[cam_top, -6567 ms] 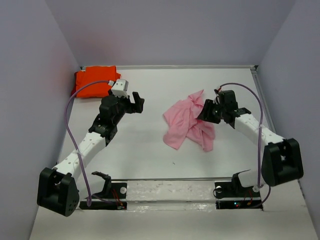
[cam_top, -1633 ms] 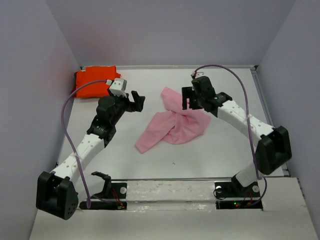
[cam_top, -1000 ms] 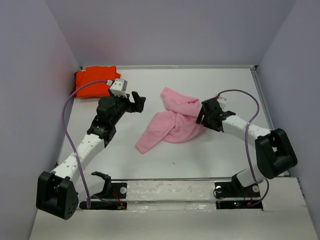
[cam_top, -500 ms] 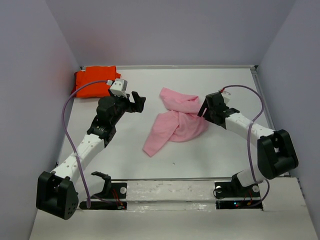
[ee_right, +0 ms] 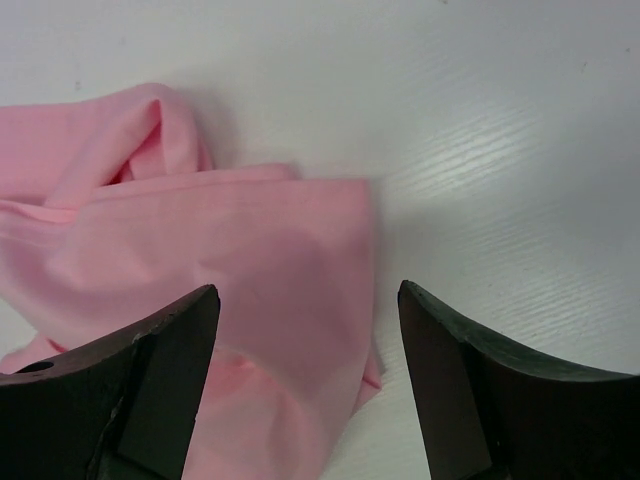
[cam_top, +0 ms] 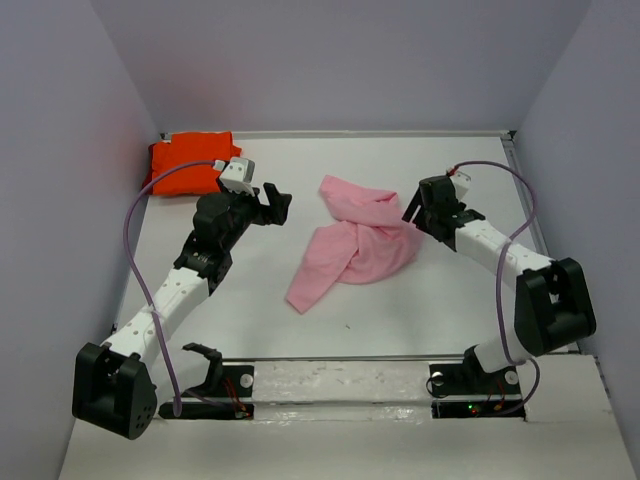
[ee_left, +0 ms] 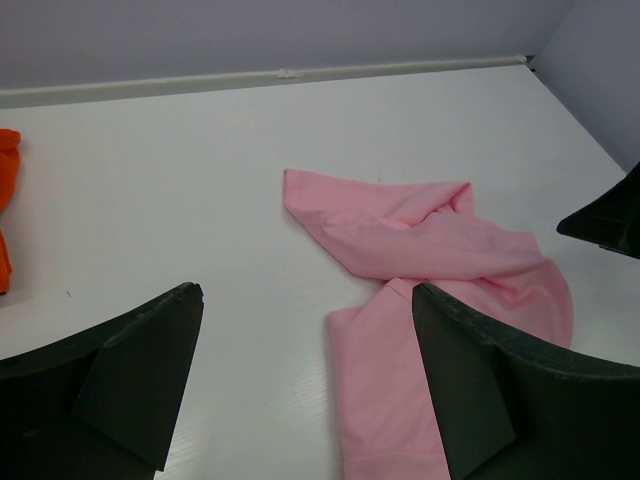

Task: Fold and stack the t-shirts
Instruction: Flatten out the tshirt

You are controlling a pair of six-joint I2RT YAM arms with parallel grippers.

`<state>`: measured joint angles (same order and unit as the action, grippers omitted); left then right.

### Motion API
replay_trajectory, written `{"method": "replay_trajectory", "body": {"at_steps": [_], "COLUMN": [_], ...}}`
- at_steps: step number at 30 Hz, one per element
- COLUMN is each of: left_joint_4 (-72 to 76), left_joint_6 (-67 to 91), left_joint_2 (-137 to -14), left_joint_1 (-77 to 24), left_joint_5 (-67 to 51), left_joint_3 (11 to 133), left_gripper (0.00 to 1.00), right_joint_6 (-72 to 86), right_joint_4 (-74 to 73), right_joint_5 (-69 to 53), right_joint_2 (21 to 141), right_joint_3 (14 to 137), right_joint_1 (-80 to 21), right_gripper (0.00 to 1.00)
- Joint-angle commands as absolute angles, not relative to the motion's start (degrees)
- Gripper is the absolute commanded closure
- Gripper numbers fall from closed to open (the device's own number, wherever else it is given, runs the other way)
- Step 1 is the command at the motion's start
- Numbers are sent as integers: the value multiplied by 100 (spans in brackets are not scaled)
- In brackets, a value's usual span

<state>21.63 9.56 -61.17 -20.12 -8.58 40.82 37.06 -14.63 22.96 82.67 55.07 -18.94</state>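
The right gripper [cam_top: 414, 211] [ee_right: 305, 335] has its two dark jaws spread wide, with nothing clamped between them. Seen from its wrist camera, the right-hand edge of the pink t-shirt [ee_right: 200, 230] lies flat on the table below the gap. The overhead view places this gripper at the shirt's right side, near its far end; whether the fingertips touch the cloth cannot be told. The pink t-shirt [cam_top: 360, 245] [ee_left: 430, 250] sits unfolded and rumpled near the middle of the white table [cam_top: 450, 170]. One narrow part reaches toward the back wall, a broader bunched part lies on the right, and a long flap trails toward the near left. The left gripper [cam_top: 274, 201] [ee_left: 305, 310] also has its jaws fully apart and empty. It is raised over bare table to the left of the pink shirt, clear of it, and faces it. Behind the left arm, the orange t-shirt [cam_top: 190, 165] [ee_left: 4, 200] lies as a compact folded bundle in the far left corner of the table, against the walls and well apart from the pink one.
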Motion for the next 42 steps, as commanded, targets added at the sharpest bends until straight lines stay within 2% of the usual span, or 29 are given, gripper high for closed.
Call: {"method": "replay_trajectory", "body": {"at_steps": [1,18,21,24,25,26,27,29,34,42], "left_joint_4": [2505,2681,2689,2681,2689,2689,2681,2681,2681,2575], "left_joint_6": [958,958,967,967,958,958,958,958,967,949], "left_joint_2": [-6012,-5792,-5792,-5818,-5827,-5827,-5827,-5836,-5880,-5968], "left_joint_1": [-1978,-2013,-2030,-2030,-2030,-2022,-2021,-2030,-2030,-2030], "left_joint_5": [-949,-1011,-1011,-1019,-1028,-1028,-1020,-1011,-1028,-958], "left_joint_3": [4043,3911,3911,3920,3929,3929,3920,3920,3929,3990], "left_gripper": [5,5,5,5,5,5,5,5,5,5], "right_joint_6": [3998,3814,3744,3683,3648,3656,3639,3621,3455,2673], "right_joint_4": [-1178,-712,-686,-642,-616,-615,-589,-580,-571,-886], "right_joint_5": [2277,2039,2030,2004,1987,1969,1951,1916,1750,1179], "right_joint_2": [8779,9983,10107,10204,10256,10266,10274,10275,10108,8564], "right_joint_3": [5555,6064,6152,6196,6196,6205,6188,6170,6135,6231], "right_joint_1": [-1706,-1397,-1336,-1336,-1275,-1274,-1222,-1222,-1222,-1222], "right_gripper": [22,24,28,38,54,63,81,100,100,100]}}
